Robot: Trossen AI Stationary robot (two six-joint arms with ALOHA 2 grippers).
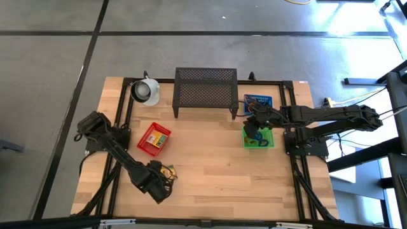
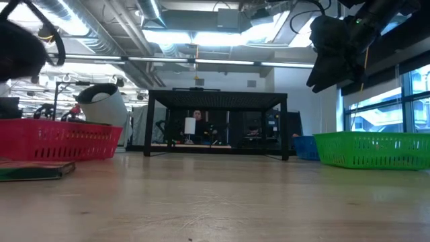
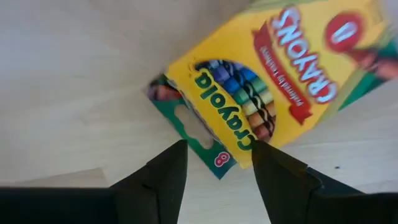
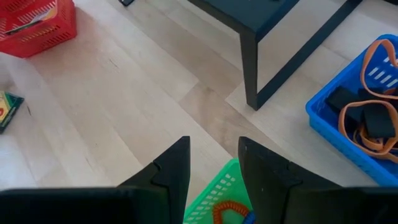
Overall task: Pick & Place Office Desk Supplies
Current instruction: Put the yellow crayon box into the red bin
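- Spanning the whole scene, the wooden table [image 1: 210, 172] carries everything; both arms reach in over it so each pincer can serve its own side.
- Standing well beyond the left gripper [image 3: 214, 163], the black mesh shelf [image 1: 205, 91] and the white mug [image 1: 146, 91] take no part in the work, by my judgement.
- Sitting a short way ahead of the left gripper, the red basket [image 1: 154, 139] looks like the likely drop-off for the box.
- Hanging above the green basket [image 4: 217, 196], the right gripper [image 4: 213, 163] has its fingers apart and nothing between them; it seems to be waiting. The blue basket [image 4: 348, 134], off to one side of it, already holds orange loops [image 4: 379, 74] and small black blocks [image 4: 373, 121].
- Lying flat on the table directly under the left gripper, the crayon box [image 3: 267, 81] has one corner in the gap between the spread fingers, which touch nothing that I can see; probably lined up for a pinch across the narrow end.
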